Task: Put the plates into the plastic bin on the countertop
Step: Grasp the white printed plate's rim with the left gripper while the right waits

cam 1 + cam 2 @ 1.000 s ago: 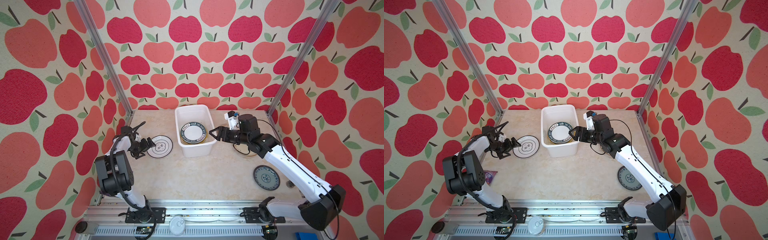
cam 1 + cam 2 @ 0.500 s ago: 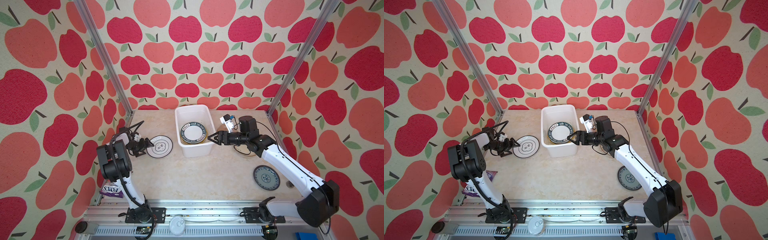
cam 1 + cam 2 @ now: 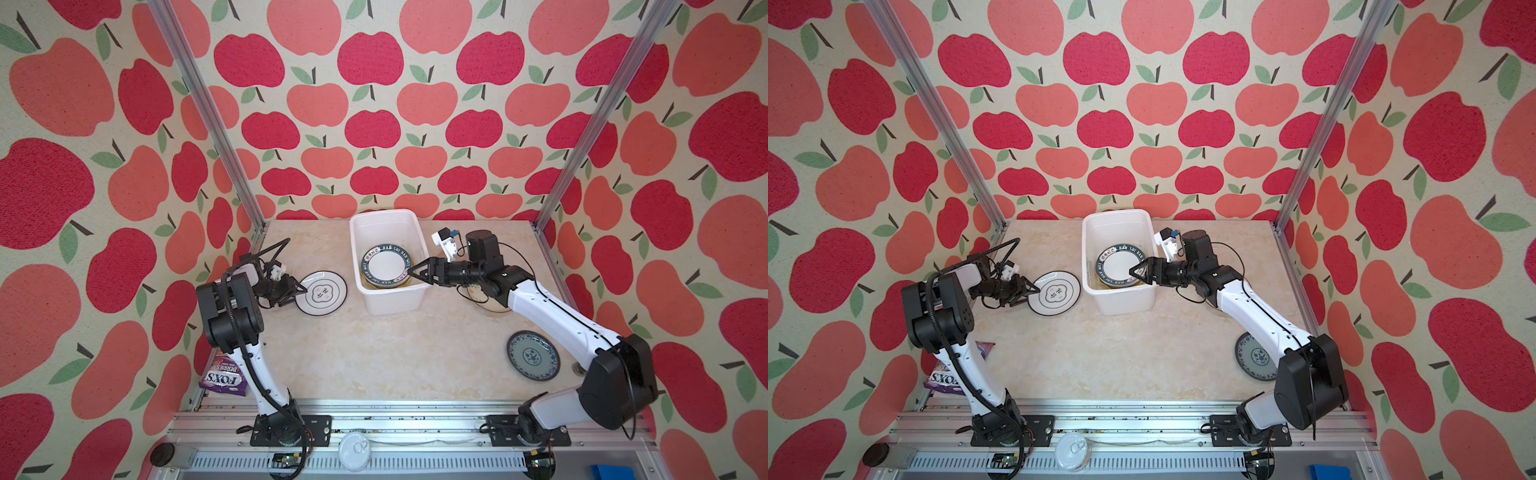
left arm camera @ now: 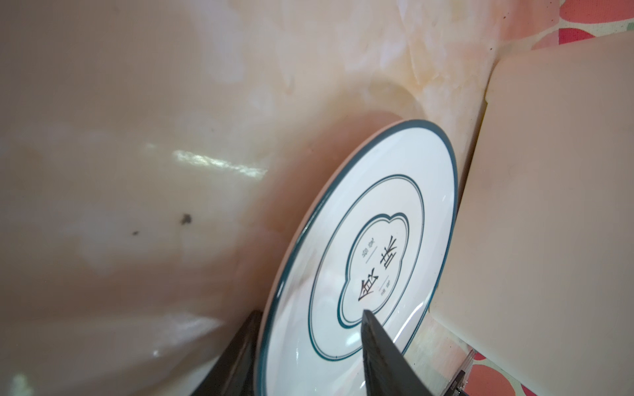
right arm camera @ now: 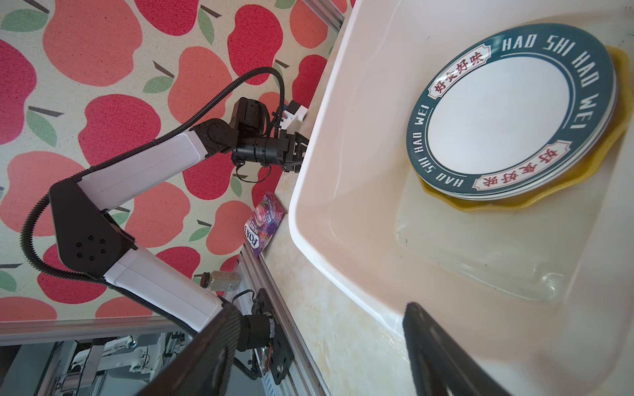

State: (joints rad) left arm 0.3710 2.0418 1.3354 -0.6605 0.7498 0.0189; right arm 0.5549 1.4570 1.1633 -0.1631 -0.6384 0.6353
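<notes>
Inspected at the left claw [image 4: 310,313]: jaws part-way in, astride the near rim of the teal-ringed white plate [image 4: 370,247], one finger [image 4: 380,346] over the face and its mate outside the edge. Cannot tell whether pinched or merely bracketing. Plate found lying flat on the worktop [image 3: 374,353], just beside the plastic bin [image 3: 395,305], not inside it. Judged to be the grasp step on this plate. Next calls for a firm pinch on the rim, a lift clear of the bin's wall, then a level set-down on the stack (thin glazed rim, likely to slip or tip).

Inspected at the right claw [image 3: 411,272]: spread wide, empty, hovering at the bin's right rim, no contact discernible.

Seen inside the bin: lettered dark-rimmed plate [image 3: 386,266] atop a yellow scalloped plate [image 5: 480,205].

Left out on the worktop: blue-patterned plate [image 3: 532,354] towards the right arm's base, and a part-hidden plate [image 3: 488,306] beneath that arm.
</notes>
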